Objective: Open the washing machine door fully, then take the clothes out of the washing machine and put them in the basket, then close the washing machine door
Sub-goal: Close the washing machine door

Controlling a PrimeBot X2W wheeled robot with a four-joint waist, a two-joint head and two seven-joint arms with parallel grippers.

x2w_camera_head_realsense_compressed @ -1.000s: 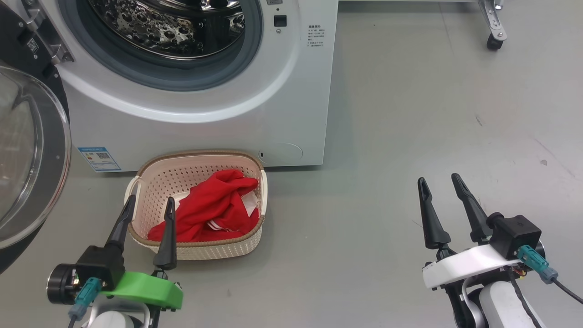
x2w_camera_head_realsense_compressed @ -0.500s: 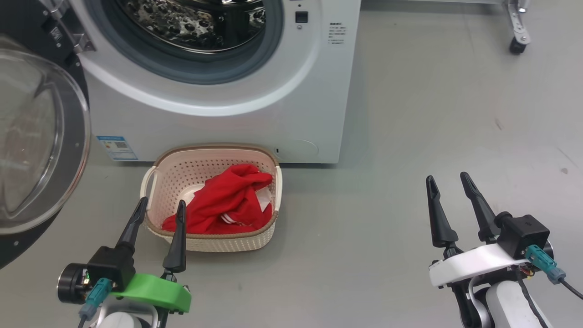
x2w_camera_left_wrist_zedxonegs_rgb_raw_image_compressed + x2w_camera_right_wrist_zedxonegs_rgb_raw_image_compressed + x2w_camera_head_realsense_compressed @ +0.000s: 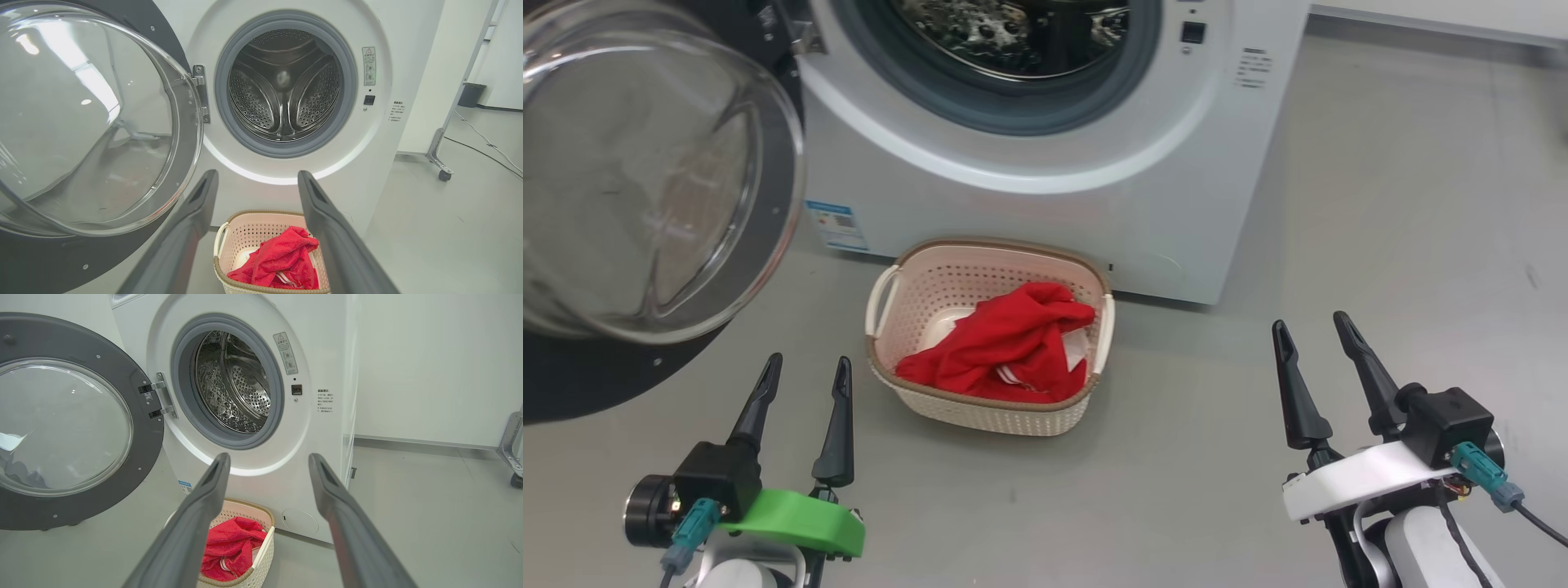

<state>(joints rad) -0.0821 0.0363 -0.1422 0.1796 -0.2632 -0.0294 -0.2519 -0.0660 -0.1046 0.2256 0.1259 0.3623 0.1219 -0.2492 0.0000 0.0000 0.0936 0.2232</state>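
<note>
Clothes (image 3: 1005, 347) of bright red fabric, with a little white striping at one fold, lie bunched inside the basket (image 3: 988, 412). They fill its right half and leave part of the cream bottom bare on the left. The basket stands on the grey floor (image 3: 1217, 425) just in front of the washing machine (image 3: 1045, 204), close under the lower front panel. A blue sticker (image 3: 836, 224) sits on that panel, to the basket's left. Higher up, the steel drum (image 3: 284, 85) shows bare perforated walls and ribs (the left wrist view looks straight into it), ringed by the grey rubber seal (image 3: 222, 94).

The washing machine door (image 3: 65, 424) hangs swung wide open on its hinge (image 3: 200, 94) at the machine's left. Its bulging glass bowl, set in the black rim, faces out toward the robot.

The left gripper (image 3: 807, 362), on a green mount, sits low at the left of the head view. Its two dark fingers are spread apart and hold nothing, and their tips are near the basket's left side but clear of it. The right gripper (image 3: 1309, 321), on a white mount, has its fingers parted and empty too, over bare floor well apart from the basket. A metal leg on a caster (image 3: 443, 175) stands off to the machine's right.
</note>
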